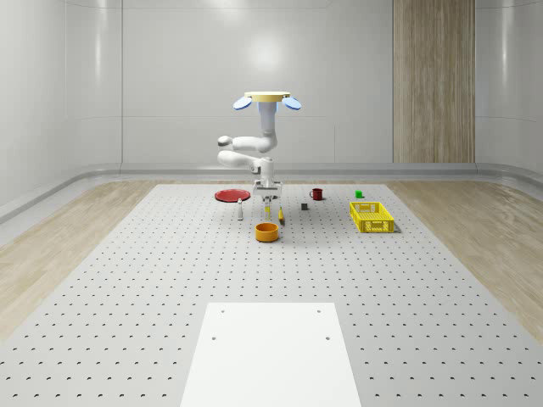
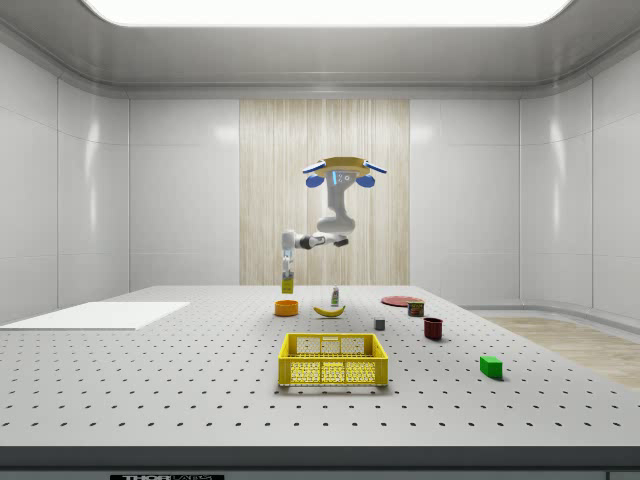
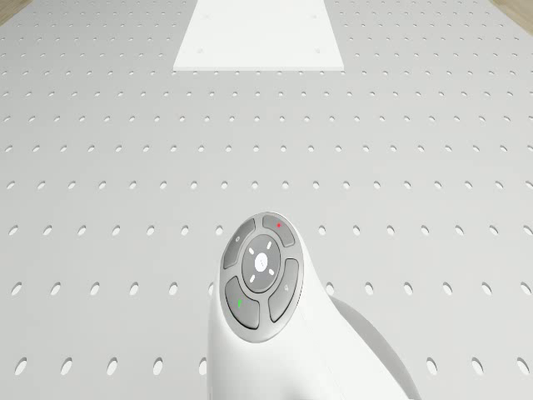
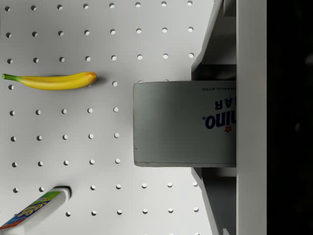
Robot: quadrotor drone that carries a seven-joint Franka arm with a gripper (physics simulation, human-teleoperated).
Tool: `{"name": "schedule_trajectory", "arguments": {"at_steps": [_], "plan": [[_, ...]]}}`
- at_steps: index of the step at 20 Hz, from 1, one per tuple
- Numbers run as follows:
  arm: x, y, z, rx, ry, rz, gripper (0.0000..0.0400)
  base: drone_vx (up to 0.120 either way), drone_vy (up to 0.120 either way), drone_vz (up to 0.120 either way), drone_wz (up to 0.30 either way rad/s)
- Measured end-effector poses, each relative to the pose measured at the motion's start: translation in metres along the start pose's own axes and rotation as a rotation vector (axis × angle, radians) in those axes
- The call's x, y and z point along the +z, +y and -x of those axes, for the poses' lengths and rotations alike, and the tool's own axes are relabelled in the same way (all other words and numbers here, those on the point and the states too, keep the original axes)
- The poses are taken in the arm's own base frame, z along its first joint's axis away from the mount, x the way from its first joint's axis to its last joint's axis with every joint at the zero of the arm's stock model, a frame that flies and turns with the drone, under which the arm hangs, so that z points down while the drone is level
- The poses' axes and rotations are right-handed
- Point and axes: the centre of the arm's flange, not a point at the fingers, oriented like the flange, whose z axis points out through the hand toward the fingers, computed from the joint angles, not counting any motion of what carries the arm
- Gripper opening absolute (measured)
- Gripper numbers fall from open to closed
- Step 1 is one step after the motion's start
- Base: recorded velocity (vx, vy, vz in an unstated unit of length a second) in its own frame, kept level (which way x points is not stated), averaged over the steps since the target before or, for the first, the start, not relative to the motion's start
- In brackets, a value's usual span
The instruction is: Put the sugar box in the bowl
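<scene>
Hovering high over the far middle of the perforated surface [image 1: 153, 280], the drone [image 1: 267, 101], arm bent down beneath it. Tool [image 1: 268, 202] hanging just above and slightly behind the orange bowl [image 1: 267, 231] in the whole-scene view. Clamped between the two fingers [image 4: 215, 49] in the wrist view, the sugar box [image 4: 186, 124], lettering visible on its face. So: lifted clear, held in the air, not yet in the bowl.

Carry step, by the look of it, nearly at its end. In the side view, box [image 2: 287, 270] dangling directly over the bowl [image 2: 286, 308], with a clear gap between them. Banana [image 4: 51, 81] lying and a small bottle [image 4: 32, 210] standing on the surface below the wrist camera, well apart from each other.

Next, most likely: line the box up squarely over the bowl's opening, come down until its lower end sits inside the rim, then let go. Worth watching: a tall box in a shallow bowl could tip out over the rim if dropped from too high.
</scene>
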Motion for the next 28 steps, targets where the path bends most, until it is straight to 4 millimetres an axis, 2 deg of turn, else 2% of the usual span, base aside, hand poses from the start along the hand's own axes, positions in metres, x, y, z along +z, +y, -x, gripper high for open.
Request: {"name": "schedule_trajectory", "arguments": {"at_steps": [9, 22, 26, 28], "plan": [[0.044, 0.0, 0.0, -0.004, 0.001, 0.0, 0.0164, 0.0, 0.0, 0.0, 0.0], [0.099, 0.0, 0.001, -0.005, 0.001, 0.0, 0.0164, 0.0, 0.0, 0.0, 0.0], [0.11, 0.0, 0.001, -0.005, 0.002, 0.001, 0.0163, 0.0, 0.0, 0.0, 0.0], [0.113, -0.001, 0.001, -0.011, -0.001, -0.001, 0.0256, 0.0, 0.0, 0.0, 0.0]]}}
